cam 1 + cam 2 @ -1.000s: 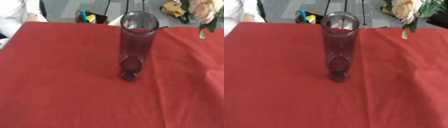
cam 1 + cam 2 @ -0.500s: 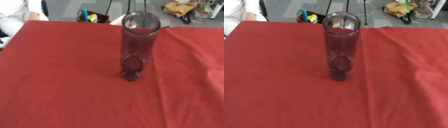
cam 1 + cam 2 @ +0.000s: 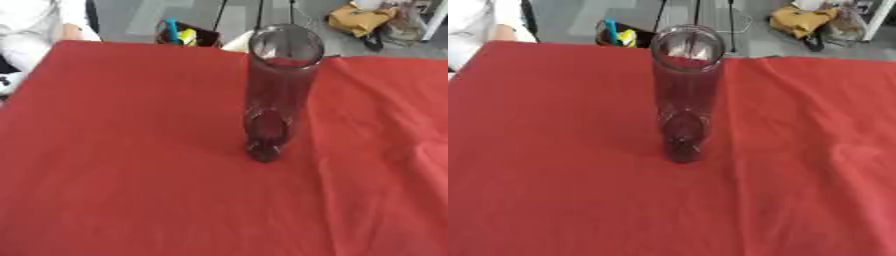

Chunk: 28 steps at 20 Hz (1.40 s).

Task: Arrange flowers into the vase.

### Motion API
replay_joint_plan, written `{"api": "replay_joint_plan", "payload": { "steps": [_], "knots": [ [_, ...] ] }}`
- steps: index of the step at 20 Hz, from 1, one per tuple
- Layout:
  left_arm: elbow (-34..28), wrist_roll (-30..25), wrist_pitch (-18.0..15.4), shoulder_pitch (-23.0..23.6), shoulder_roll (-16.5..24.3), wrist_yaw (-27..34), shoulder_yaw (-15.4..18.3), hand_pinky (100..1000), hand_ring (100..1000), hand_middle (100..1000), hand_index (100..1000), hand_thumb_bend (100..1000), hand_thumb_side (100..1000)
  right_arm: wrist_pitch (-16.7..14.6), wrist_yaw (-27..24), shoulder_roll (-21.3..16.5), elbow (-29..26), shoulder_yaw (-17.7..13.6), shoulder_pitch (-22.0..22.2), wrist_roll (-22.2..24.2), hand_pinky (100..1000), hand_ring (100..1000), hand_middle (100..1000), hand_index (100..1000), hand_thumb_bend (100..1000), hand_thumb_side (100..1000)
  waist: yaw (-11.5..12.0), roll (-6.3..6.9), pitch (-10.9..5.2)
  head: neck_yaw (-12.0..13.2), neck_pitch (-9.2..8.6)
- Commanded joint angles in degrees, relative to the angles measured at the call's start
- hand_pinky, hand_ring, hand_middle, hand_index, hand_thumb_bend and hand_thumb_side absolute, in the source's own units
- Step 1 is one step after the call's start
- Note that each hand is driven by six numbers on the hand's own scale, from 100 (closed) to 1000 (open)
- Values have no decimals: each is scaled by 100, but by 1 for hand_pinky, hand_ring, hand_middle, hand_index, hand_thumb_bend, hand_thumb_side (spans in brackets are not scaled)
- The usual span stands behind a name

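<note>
A tall clear glass vase [image 3: 276, 95] stands upright near the middle of the red tablecloth [image 3: 131, 165]. Its open mouth [image 3: 689, 42] faces up and nothing shows inside it. No flowers are in either view. Neither of my hands shows in either view.
The cloth has folds and creases on the right side [image 3: 411, 145]. Beyond the table's far edge, on the floor, stand a dark container with blue and yellow items [image 3: 179, 34], thin black stand legs [image 3: 697, 15] and a yellow-brown bag [image 3: 359, 19]. A person in white sits at the far left corner [image 3: 35, 25].
The pale flowers with green leaves seen at the upper right one second ago have gone out of view. The vase has not moved; the camera has shifted slightly.
</note>
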Motion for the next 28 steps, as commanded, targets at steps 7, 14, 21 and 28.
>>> {"api": "replay_joint_plan", "payload": {
  "steps": [7, 14, 21, 28],
  "knots": [
    [-100, -81, 7, -92, 133, 88, -63, 719, 862, 857, 962, 100, 966, 111, -783, 598, -64, -62, -669, -676, 100, 100, 100, 100, 100, 634, 82, -32, -150, -386, 3],
    [-100, -125, 9, -136, 132, 113, -86, 719, 862, 856, 962, 100, 966, -321, -1356, 987, 103, -87, -947, -1249, 100, 100, 100, 100, 100, 632, 135, -89, -100, -803, -79],
    [-100, -176, -13, -194, 141, 128, -123, 719, 861, 855, 961, 100, 966, -715, -1870, 1202, 41, -5, -1139, -1754, 100, 100, 100, 100, 100, 625, 191, -149, -34, -972, -250],
    [-100, -231, -21, -229, 146, 133, -150, 719, 860, 855, 962, 100, 966, -961, -2092, 1248, -51, 86, -1271, -2185, 100, 100, 100, 100, 100, 616, 240, -179, 60, -793, -268]
  ]
}}
